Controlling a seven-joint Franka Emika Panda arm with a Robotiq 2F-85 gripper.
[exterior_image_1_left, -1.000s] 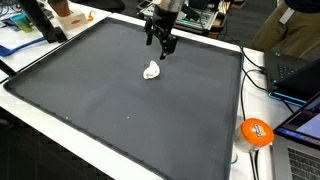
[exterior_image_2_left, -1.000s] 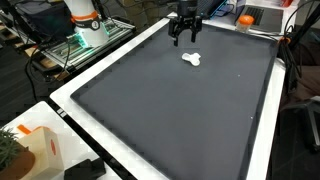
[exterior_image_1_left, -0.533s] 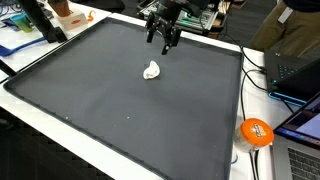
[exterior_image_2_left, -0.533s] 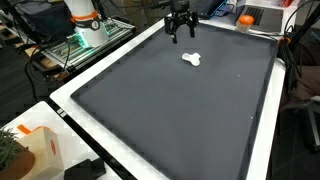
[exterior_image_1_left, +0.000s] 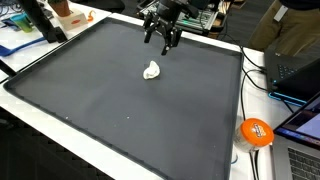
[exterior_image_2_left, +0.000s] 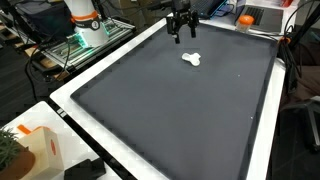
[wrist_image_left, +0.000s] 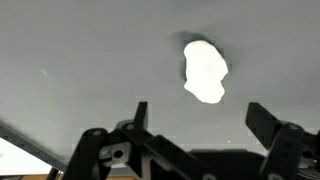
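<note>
While an orange round object (exterior_image_1_left: 255, 132) sits off the dark grey mat (exterior_image_1_left: 110, 125) at the lower right of an exterior view, right beside a laptop, the risk lies farther up the frame. A small white lump (exterior_image_1_left: 151, 70) rests loose on the mat, just above the frame's middle in both exterior views (exterior_image_2_left: 191, 57). It looks light and crumpled, so I judge that a glancing touch would send it skidding over the smooth surface rather than let it be caught.

Beyond it, in the upper middle, the gripper (exterior_image_1_left: 160, 40) hangs clear of the mat with its fingers spread wide and nothing between them. In the wrist view the lump (wrist_image_left: 205, 71) shows in the upper middle, ahead of the fingertips (wrist_image_left: 138, 115) and not between them. A straight descent would therefore probably miss it or nudge it aside, and a hard one would strike the mat. Farthest back, bench clutter (exterior_image_1_left: 200, 14) crowds the top edge, where a wide swing could clip it.
</note>
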